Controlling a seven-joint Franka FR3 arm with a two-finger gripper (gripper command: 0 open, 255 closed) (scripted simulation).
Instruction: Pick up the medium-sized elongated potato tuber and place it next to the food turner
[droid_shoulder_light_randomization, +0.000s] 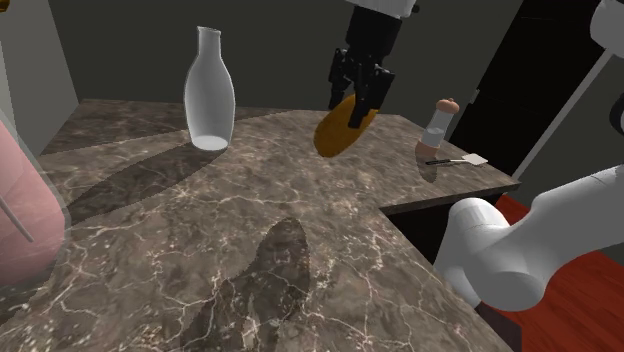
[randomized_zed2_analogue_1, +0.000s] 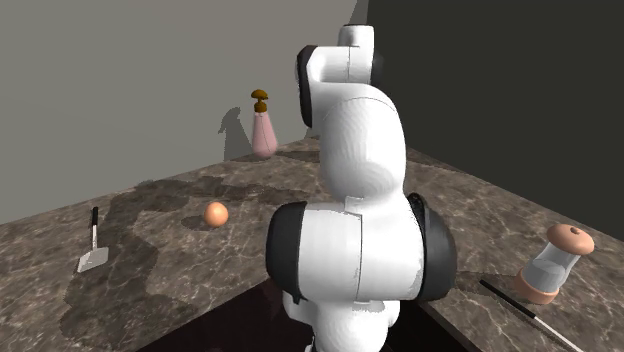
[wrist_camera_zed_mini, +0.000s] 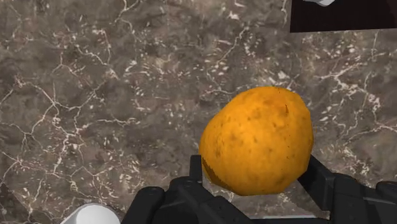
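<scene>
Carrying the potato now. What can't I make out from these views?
- Shoulder view: the pink object is cut off by the left edge; the food turner is too small to tell its blade's shape.
- Second exterior view: the arm blocks the counter beyond it.
- Wrist view: the potato hides the gripper fingertips and the counter under it.

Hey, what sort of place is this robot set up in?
Probably a kitchen: a dark, veined stone countertop carries a food turner and a salt or pepper mill, and the gripper clasps a potato.
</scene>
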